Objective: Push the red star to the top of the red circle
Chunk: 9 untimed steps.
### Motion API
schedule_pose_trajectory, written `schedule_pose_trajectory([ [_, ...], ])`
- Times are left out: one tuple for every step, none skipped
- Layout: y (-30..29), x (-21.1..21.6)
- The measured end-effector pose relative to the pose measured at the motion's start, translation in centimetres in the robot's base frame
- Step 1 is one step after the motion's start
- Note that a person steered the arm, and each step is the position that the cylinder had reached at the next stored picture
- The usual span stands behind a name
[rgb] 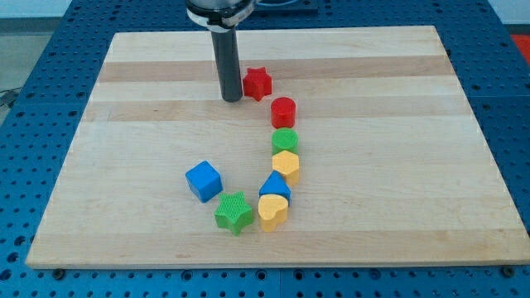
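Note:
The red star (257,83) lies on the wooden board (124,165) near the view's top centre. The red circle (283,110) stands just below it and slightly to the view's right, a small gap apart. My tip (231,99) rests on the board just left of the red star, close to its left side and to the upper left of the red circle.
Below the red circle runs a column of blocks: a green circle (285,140), a yellow hexagon (286,165), a blue triangle (275,187) and a yellow heart (272,212). A green star (234,213) and a blue cube (204,180) lie to the lower left.

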<state>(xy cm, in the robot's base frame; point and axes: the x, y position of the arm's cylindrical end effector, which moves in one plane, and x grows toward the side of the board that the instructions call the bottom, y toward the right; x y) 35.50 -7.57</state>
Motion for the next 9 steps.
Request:
schedule_pose_trajectory([
  [-0.2,-2.0],
  [1.1,-2.6],
  [3.3,-2.3],
  [3.7,-2.3],
  [3.7,-2.3],
  [5.8,-1.8],
  [6.1,-1.8],
  [6.4,-1.8],
  [6.4,-1.8],
])
